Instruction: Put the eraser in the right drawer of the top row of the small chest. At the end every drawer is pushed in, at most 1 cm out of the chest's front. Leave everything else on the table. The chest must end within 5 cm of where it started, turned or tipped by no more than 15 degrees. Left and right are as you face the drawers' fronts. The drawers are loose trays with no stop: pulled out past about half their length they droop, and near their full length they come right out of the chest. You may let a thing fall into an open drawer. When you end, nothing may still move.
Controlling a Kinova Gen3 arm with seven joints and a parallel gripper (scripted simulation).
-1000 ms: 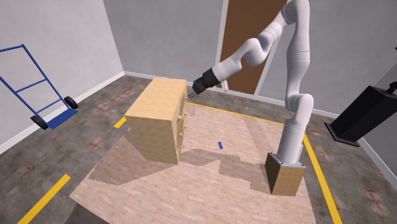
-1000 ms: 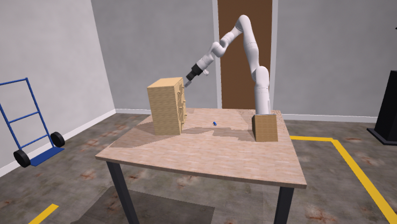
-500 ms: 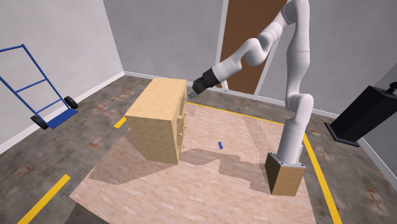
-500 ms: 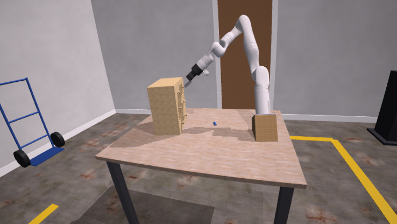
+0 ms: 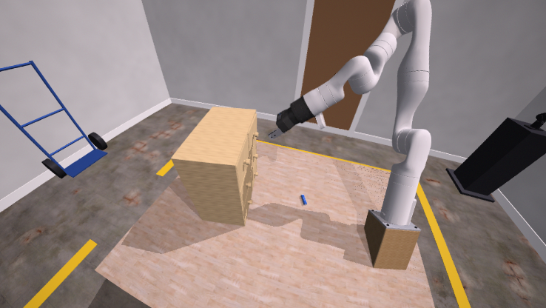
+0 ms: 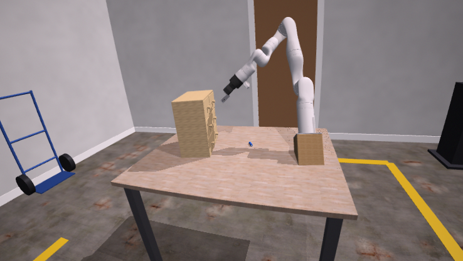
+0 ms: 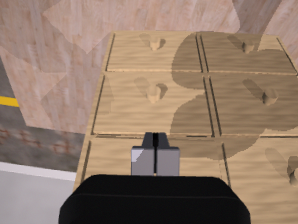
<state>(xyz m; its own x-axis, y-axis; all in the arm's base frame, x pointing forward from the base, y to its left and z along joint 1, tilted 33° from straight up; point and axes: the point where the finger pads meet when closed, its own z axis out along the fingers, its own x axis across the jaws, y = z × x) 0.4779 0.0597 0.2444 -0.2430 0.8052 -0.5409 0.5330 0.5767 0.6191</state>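
The small wooden chest (image 5: 214, 168) (image 6: 192, 123) (image 7: 140, 103) stands on the table's left part, its drawer fronts with small knobs facing the arm. All drawers look pushed in. The eraser (image 5: 303, 199) (image 6: 250, 143), a small blue block, lies on the table top between the chest and the arm's base. My gripper (image 5: 274, 134) (image 6: 223, 99) (image 7: 155, 146) is shut and empty. It hangs in the air a short way in front of the chest's top row, pointing at the drawer fronts and apart from them.
The arm's wooden base block (image 5: 391, 238) (image 6: 308, 149) stands at the table's right. A blue hand truck (image 5: 49, 122) (image 6: 32, 142) stands on the floor at the left, a black box (image 5: 501, 156) at the right.
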